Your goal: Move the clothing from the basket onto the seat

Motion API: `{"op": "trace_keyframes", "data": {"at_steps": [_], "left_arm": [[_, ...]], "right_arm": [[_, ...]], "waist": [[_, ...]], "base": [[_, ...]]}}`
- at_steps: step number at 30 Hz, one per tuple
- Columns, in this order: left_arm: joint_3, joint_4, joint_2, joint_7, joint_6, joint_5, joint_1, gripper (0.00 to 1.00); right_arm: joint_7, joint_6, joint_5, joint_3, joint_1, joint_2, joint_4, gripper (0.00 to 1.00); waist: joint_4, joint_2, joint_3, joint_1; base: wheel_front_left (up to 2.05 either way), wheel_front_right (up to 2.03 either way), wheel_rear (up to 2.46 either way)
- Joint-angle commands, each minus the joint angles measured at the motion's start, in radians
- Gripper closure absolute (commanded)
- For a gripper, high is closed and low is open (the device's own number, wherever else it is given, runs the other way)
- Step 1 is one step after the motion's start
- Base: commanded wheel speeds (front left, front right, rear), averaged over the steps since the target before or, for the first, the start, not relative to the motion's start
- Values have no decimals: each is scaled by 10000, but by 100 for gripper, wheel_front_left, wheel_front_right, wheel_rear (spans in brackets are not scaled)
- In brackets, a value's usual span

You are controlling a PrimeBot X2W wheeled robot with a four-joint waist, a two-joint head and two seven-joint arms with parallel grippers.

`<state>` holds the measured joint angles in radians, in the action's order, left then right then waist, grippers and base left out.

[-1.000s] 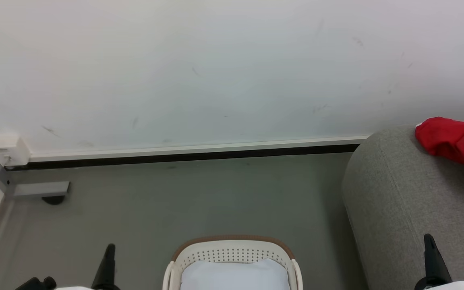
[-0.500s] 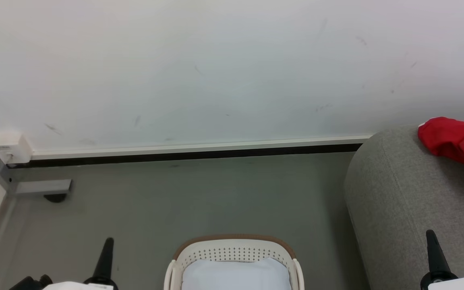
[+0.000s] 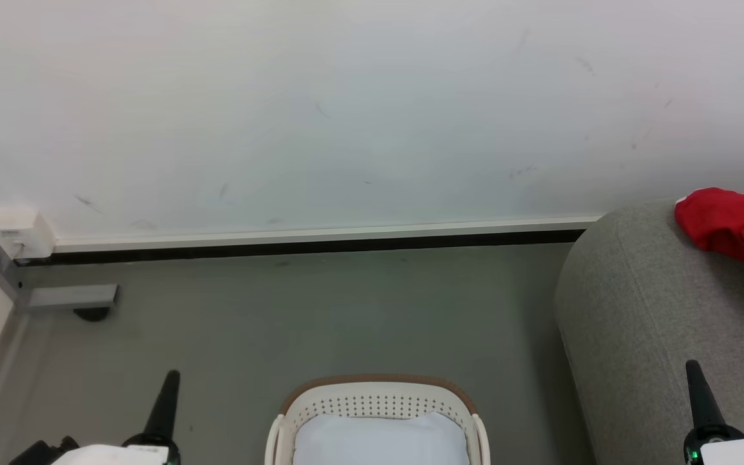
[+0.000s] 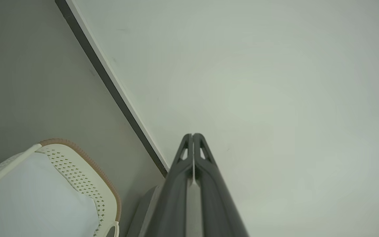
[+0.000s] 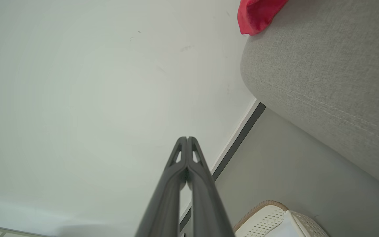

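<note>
- The bright red soft fabric clothing (image 3: pixel 733 226) lies bunched on top of the large grey woven-fabric seat (image 3: pixel 656 323), at about 3 o'clock in the head view and cut off by that view's right edge.
- In the right wrist view the clothing (image 5: pixel 258 14) sits at 1 o'clock, a fold hanging just over the seat's (image 5: pixel 324 65) rounded corner, with the seam line running below it.
- The cream-white plastic basket (image 3: pixel 378 403) with rows of small holes and a brown rim stands on the floor at 6 o'clock in the head view, well apart from the clothing and near the seat's left side.
- A pale bluish-white plain cloth (image 3: pixel 382 442) lies inside the basket, reaching close to the rim.
- The left gripper (image 3: pixel 172 378) rises at 7 o'clock in the head view, beside the basket and apart from it; in the left wrist view its (image 4: pixel 192 135) two dark fingers are pressed together tip to tip, pointing at the wall, with the basket (image 4: pixel 77 171) at 8 o'clock.
- The right gripper (image 3: pixel 693 368) rises at 4 o'clock over the seat's front; in its own wrist view its (image 5: pixel 187 138) fingers also meet at the tips.
- A grey floor (image 3: pixel 320 316) runs back to a white wall (image 3: pixel 346 116) with a white and dark skirting strip (image 3: pixel 320 240).
</note>
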<state>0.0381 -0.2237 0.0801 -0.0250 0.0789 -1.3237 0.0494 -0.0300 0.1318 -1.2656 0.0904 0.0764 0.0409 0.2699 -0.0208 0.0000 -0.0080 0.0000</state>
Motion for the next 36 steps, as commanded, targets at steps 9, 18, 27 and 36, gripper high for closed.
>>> {"op": "trace_keyframes", "data": {"at_steps": [9,18,27,36], "left_arm": [[229,-34,-56,-217,176,-784,277,100],[390,-92,-118,-423,281,-1426,379,100],[525,-143,-179,-609,383,-2032,491,100],[667,-195,-228,-777,484,-2584,579,100]], "right_arm": [[-221,-15,-977,87,219,111,-135,100],[-435,-16,-1726,138,267,119,-181,100],[-603,-18,-2419,185,299,122,-224,100],[-748,-19,-3069,233,342,127,-264,100]], "waist": [[44,0,23,0],[88,0,47,0],[131,0,70,0],[175,0,94,0]], "base": [[0,0,0],[0,0,0],[0,0,0],[0,0,0]]}}
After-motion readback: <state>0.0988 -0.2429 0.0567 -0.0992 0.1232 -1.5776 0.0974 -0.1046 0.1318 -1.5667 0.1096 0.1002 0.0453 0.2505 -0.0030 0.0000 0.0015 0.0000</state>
